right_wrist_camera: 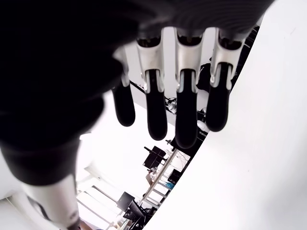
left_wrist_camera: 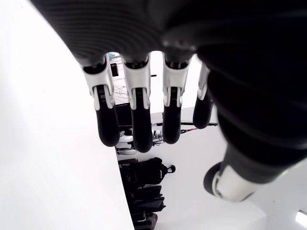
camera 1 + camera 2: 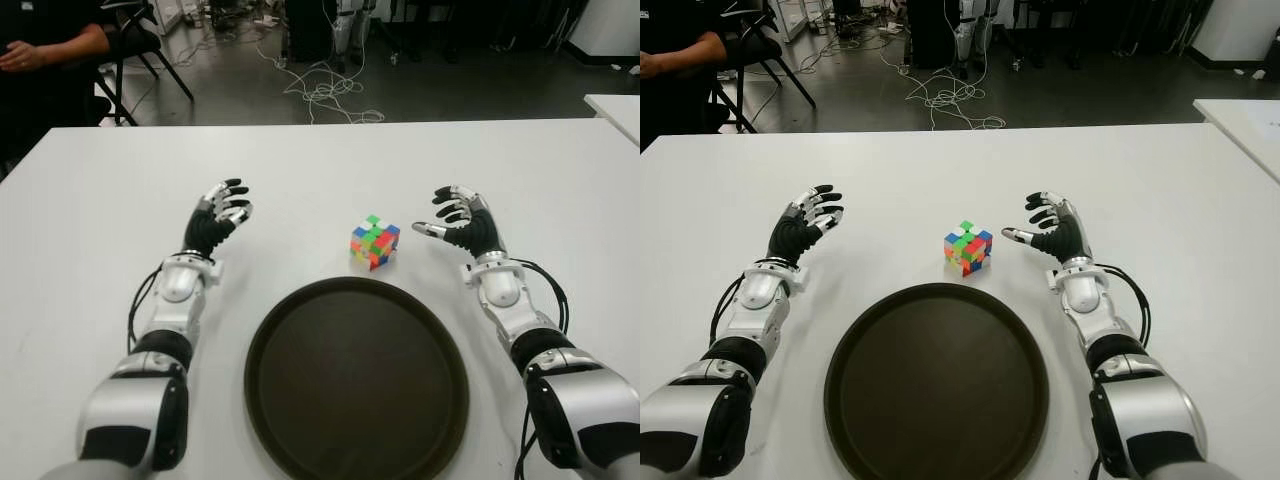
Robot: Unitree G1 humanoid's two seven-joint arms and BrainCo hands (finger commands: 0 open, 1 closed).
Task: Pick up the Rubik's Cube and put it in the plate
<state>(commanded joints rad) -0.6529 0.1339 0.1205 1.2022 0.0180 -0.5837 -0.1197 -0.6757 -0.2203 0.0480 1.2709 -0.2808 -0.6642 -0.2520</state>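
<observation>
A multicoloured Rubik's Cube (image 3: pixel 375 242) sits on the white table (image 3: pixel 300 160), just beyond the far rim of a round dark brown plate (image 3: pixel 300 320). The plate holds nothing. My right hand (image 3: pixel 455 220) hovers a short way to the right of the cube, fingers spread and relaxed, holding nothing; its thumb points toward the cube without touching it. My left hand (image 3: pixel 222 210) shows well to the left of the cube, fingers also loosely open and empty. Both wrist views show only each hand's own fingers (image 1: pixel 184 129) with nothing between them.
The table's far edge runs across the top, with a dark floor and tangled cables (image 3: pixel 320 90) beyond. A seated person's arm (image 3: pixel 50 45) and a chair show at the far left. Another white table corner (image 3: pixel 615 105) stands at the far right.
</observation>
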